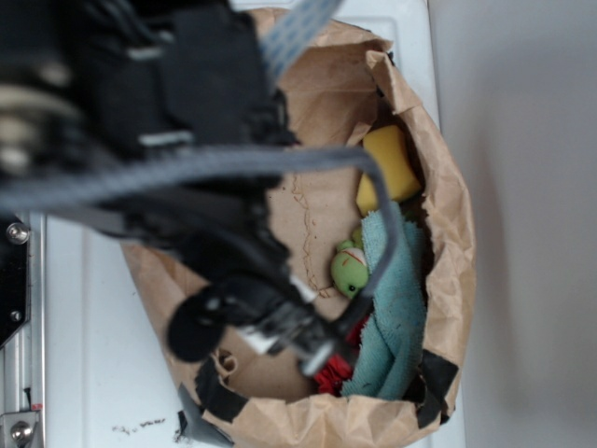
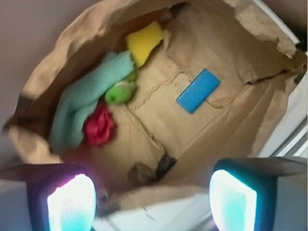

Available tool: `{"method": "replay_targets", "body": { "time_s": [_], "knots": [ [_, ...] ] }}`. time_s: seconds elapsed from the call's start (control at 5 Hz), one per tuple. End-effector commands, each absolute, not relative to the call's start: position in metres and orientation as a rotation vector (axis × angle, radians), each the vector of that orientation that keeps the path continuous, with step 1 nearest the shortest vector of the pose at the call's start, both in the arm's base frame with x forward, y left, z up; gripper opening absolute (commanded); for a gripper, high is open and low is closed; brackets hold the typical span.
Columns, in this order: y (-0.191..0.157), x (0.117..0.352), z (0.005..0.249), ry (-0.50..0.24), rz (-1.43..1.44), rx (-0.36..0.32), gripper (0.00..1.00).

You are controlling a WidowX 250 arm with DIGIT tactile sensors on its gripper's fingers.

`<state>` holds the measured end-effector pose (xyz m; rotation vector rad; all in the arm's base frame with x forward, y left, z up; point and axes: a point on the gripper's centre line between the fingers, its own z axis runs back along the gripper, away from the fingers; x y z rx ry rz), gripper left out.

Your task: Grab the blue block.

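The blue block (image 2: 198,90) lies flat on the brown paper floor of an open paper bag (image 2: 226,125), alone on its bare part, turned diagonally in the wrist view. It is clear of everything else: the yellow sponge (image 2: 144,41) sits up against the far wall of the bag, well apart from it, and the teal towel (image 2: 86,98), the small green toy (image 2: 120,91) and the red item (image 2: 99,126) are bunched together along the other side.

The end effector (image 2: 151,199) is released: its two fingers (image 2: 70,199) show at the bottom corners of the wrist view, spread wide with nothing between them. It hangs over the bag's near rim, above the contents and touching none of them. From there the block lies ahead and a little toward the right-hand finger, lower down on the bag floor, with a stretch of creased paper between.

In the exterior view the dark arm and its grey cable cover most of the bag (the block cannot be seen there). The end effector (image 1: 312,350) points down near the red item and the towel's lower end. The sponge, the green toy and the towel show beside it along the bag's right wall. The bag rests on a white surface (image 1: 93,355).
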<state>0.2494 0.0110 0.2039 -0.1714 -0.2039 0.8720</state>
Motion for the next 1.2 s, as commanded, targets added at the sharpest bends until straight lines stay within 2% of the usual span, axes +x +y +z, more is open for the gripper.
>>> {"method": "replay_targets", "body": {
  "time_s": [0.0, 0.2, 0.4, 1.0],
  "knots": [
    [0.057, 0.269, 0.178, -0.27, 1.154, -0.059, 1.0],
    [0.07, 0.272, 0.167, -0.297, 1.19, -0.018, 1.0],
    [0.08, 0.271, 0.16, -0.29, 1.234, 0.003, 1.0],
    [0.08, 0.271, 0.16, -0.29, 1.234, 0.003, 1.0]
  ]
}}
